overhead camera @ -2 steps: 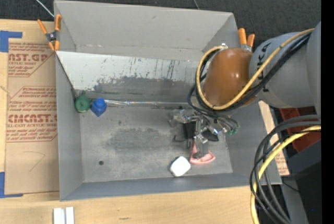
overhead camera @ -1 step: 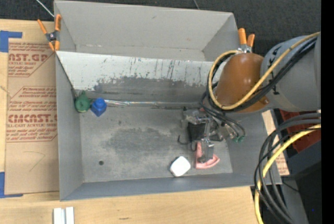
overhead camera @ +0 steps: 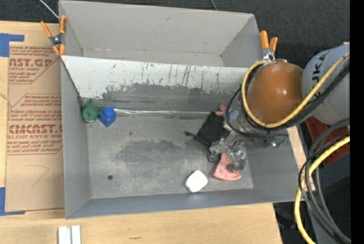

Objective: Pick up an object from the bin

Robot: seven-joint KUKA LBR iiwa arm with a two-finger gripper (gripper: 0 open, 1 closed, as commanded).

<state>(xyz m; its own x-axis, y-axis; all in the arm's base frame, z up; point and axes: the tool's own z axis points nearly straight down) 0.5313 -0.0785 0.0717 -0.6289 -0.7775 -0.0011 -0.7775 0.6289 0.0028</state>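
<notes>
Carefully: your gripper (overhead camera: 230, 153) hangs over the flat pink piece (overhead camera: 227, 173) at the frame's lower right, near a white rounded block (overhead camera: 196, 181). Whether it's clenched, I cannot tell; centre on the pink, then lift straight.

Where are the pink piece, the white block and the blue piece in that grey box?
pink piece (overhead camera: 228, 174): camera view, on its lower rounded edge.
white block (overhead camera: 196, 181): camera view, on the middle of its top face.
blue piece (overhead camera: 107, 117): camera view, on its middle.
</notes>
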